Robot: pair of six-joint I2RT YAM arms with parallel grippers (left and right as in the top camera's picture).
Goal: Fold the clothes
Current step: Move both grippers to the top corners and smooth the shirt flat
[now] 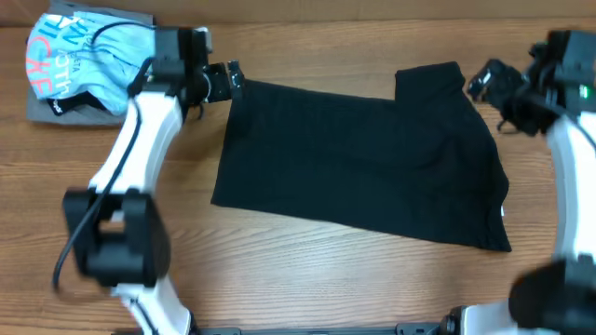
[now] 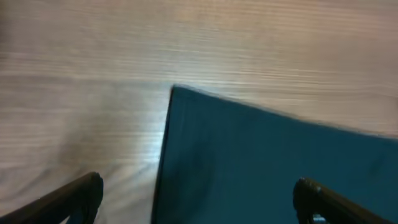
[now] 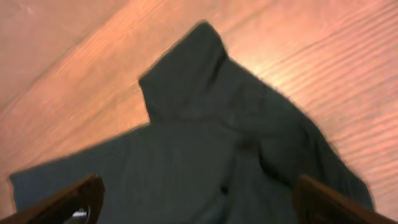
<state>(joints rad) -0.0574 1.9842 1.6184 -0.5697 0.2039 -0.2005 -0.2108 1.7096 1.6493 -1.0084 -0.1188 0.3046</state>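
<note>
Black T-shirt (image 1: 363,163) lies spread between left jaws and right jaws, both apart.

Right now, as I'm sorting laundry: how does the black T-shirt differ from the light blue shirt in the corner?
The black T-shirt is plain; the light blue shirt bears coral and white lettering. The black T-shirt lies spread flat mid-table; the light blue shirt sits bunched in a grey bin. Both are shirts on the wooden table.
</note>
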